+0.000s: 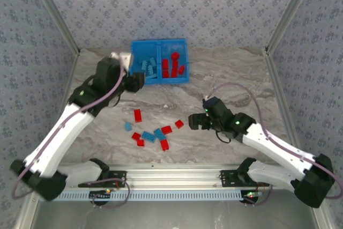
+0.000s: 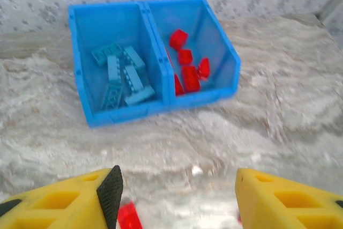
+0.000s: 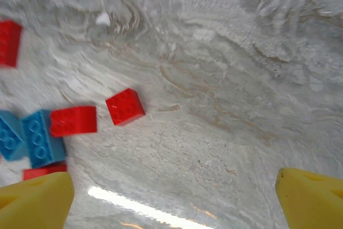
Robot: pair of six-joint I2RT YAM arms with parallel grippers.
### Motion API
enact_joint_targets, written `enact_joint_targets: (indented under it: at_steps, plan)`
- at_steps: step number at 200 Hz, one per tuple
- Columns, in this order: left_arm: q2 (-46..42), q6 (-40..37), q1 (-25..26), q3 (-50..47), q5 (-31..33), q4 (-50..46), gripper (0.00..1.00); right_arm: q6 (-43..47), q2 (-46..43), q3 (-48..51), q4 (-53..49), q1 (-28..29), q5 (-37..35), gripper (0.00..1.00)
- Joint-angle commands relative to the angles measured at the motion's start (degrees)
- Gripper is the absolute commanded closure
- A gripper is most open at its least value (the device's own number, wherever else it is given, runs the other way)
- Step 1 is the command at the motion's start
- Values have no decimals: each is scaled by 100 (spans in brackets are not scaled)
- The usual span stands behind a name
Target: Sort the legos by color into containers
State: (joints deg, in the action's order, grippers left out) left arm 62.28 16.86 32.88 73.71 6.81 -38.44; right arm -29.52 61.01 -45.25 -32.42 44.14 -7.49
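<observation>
On the marbled grey tabletop [image 1: 241,73], small red and light-blue plastic bricks [image 1: 151,134] lie loose, apart from the bright blue divided plastic bin [image 1: 159,41]. The right gripper [image 1: 194,122] (fingers spread, empty, like the left gripper [image 1: 136,82]) should straddle the square red brick [image 3: 125,106] squarely

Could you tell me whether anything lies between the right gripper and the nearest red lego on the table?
Nothing visible does: the right gripper is open, and only bare marble table separates it from the small red lego.

no text, number or brand can be read. the bin [image 2: 126,113] and the legos [image 3: 125,106] carry no legible marks.
</observation>
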Motion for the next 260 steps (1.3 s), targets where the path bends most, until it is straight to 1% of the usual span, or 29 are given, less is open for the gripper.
enact_joint_targets:
  at_steps: [1,15,39,57,77,86,102,113,131,145,153,177,188,198,215,243,260]
  plan:
    - [-763,-304,57,-768,-867,-425,40,810,607,-217,234,85,232,3]
    - [-1386,-471,78,-1096,-996,-730,39,1096,1056,-284,414,175,194,5]
    - [-2231,-885,76,-1749,-1210,-874,29,1405,1791,-515,731,243,307,10]
    - [-2607,-1046,78,-2138,-1327,-867,22,1583,2284,-771,844,326,341,13]
    - [-2928,-1112,75,-2485,-1210,-798,15,1627,2801,-1019,862,416,197,17]
    - [-3036,-1077,74,-2525,-1062,-818,10,1619,2994,-1123,826,442,152,19]
    - [-3219,-1101,71,-2550,-828,-805,6,1607,3283,-1213,850,514,71,21]
    - [-3349,-1063,67,-2583,-681,-766,4,1598,3479,-1263,857,542,70,27]
    - [-3470,-1045,68,-2606,-619,-771,1,1583,3815,-1388,770,582,26,37]
    - [-3518,-1033,73,-2608,-598,-765,1,1552,3994,-1456,749,642,-62,45]
    - [-3521,-1026,64,-2605,-568,-779,1,1513,4062,-1459,767,686,-110,51]
    - [-3512,-1052,65,-2608,-661,-770,1,1402,4032,-1427,821,768,-139,71]
    - [-3519,-1112,68,-2615,-878,-754,1,1350,3925,-1418,784,799,-172,75]
    - [-3549,-1121,72,-2664,-1151,-670,1,1286,3739,-1399,725,836,-245,75]
    - [-3685,-1132,75,-3014,-1615,-299,1,1189,3224,-1335,623,884,-390,76]
    - [-3673,-1229,77,-2942,-1698,-314,1,1073,1997,-1302,478,951,-668,76]
    - [-3781,-1227,69,-3027,-1794,-186,1,1113,1364,-1374,610,936,-830,76]
